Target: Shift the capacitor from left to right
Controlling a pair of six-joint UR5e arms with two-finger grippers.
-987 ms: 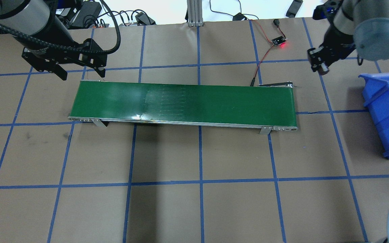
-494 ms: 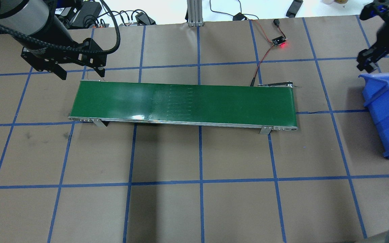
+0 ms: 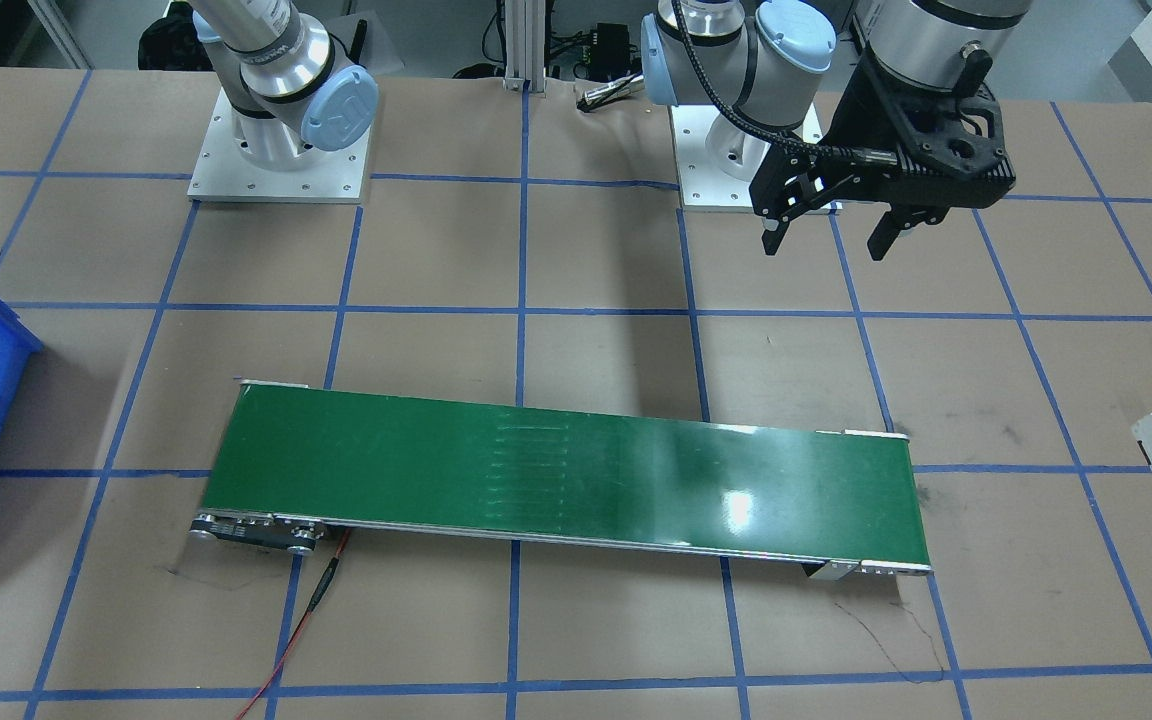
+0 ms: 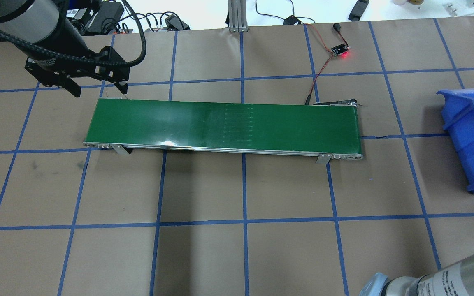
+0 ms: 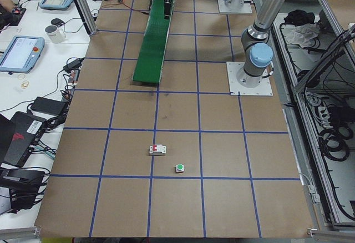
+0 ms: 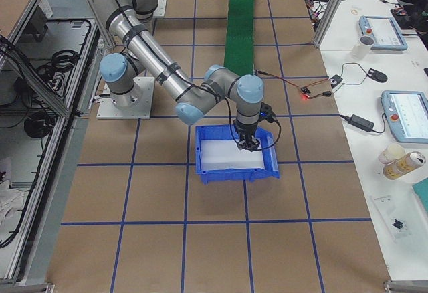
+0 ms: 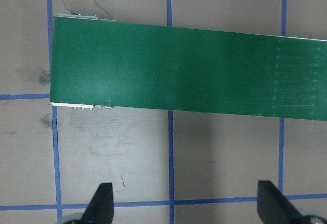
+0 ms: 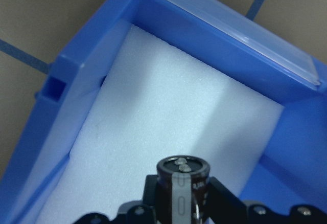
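- The capacitor (image 8: 182, 179) was gripped between the fingers of the right pincer (image 8: 183, 203), above the white foam (image 8: 168, 106) lining the blue bin (image 8: 76, 86).
- The left pincer (image 3: 826, 232) was held open and empty above the counter (image 3: 536, 640), near the green conveyor (image 3: 556, 470).

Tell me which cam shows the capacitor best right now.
Right wrist-mounted: the capacitor sits close up, gripped in the right pincer over the white foam lining the blue bin. Exterior right shows only the pincer above the bin, the capacitor too small to tell. The other four views don't show it.
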